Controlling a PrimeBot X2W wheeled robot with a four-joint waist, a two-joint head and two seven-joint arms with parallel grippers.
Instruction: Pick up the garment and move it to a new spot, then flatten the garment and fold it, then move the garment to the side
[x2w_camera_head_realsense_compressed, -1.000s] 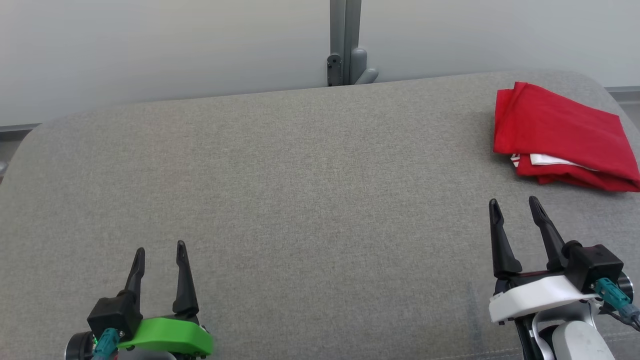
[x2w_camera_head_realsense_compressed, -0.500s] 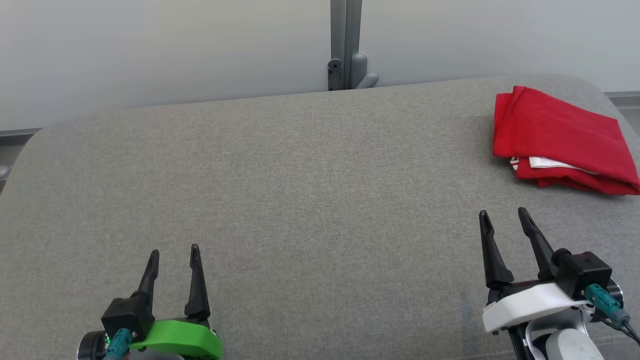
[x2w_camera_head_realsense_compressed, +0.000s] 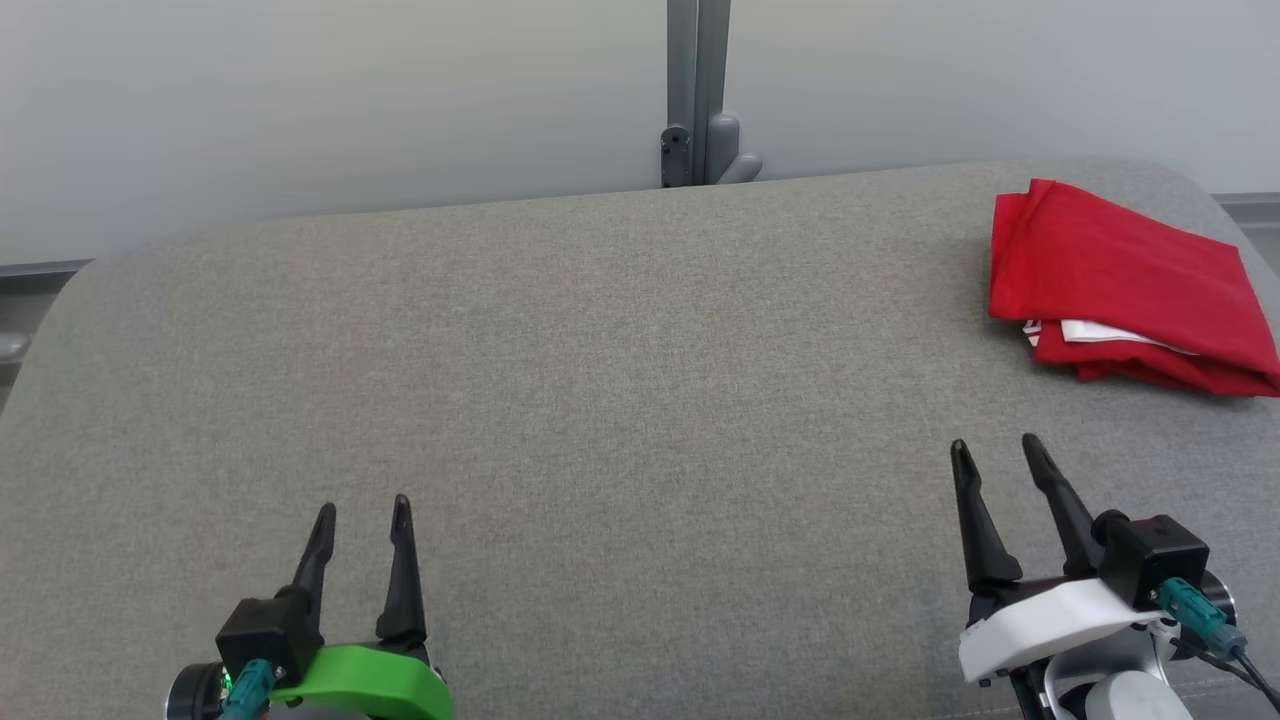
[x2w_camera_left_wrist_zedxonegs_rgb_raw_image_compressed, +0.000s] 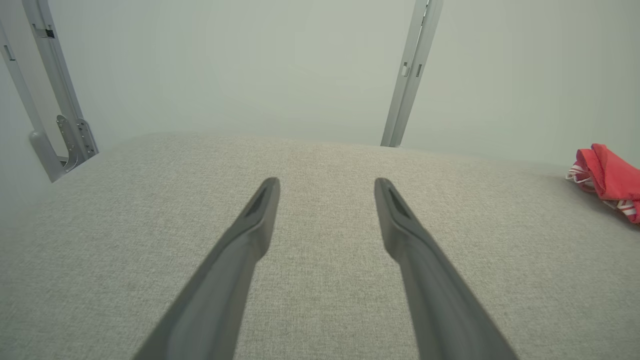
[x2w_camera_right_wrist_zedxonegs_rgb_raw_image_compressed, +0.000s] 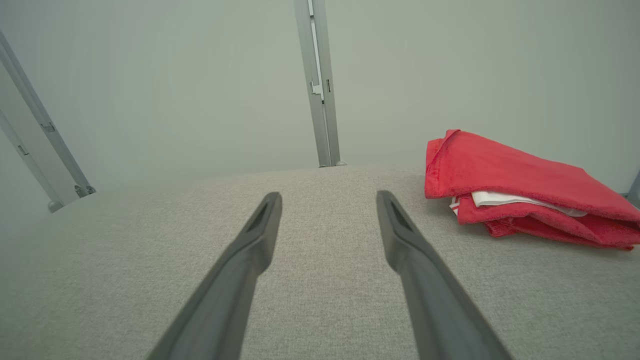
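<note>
Fabric of a grey weave covers the desk, a broad surface with rounded corners that runs up to a pale wall. The red garment lies at the desk's far right corner, folded into a compact, roughly rectangular stack of several layers. A strip of white shows between the layers along its near edge. It rests on the fabric apart from both grippers.

The right gripper, on a white-shelled wrist, is at the lower right of the head view, with its two dark fingers pointing toward the desk's far edge. The garment lies beyond its tips and off to the right, near but not touching. Its jaws are released, spread apart with bare grey fabric between them. In the right wrist view the same gripper points past the garment, which sits ahead and to the right of the fingers.

The left gripper, on a green-shelled wrist, is at the lower left of the head view, well apart from the garment. Its jaws are likewise released and grasp nothing. The left wrist view looks along this gripper over open fabric, and the garment appears at the far right edge, where red-and-white striped trim shows.

A grey metal post rises against the wall behind the middle of the desk's far edge.
</note>
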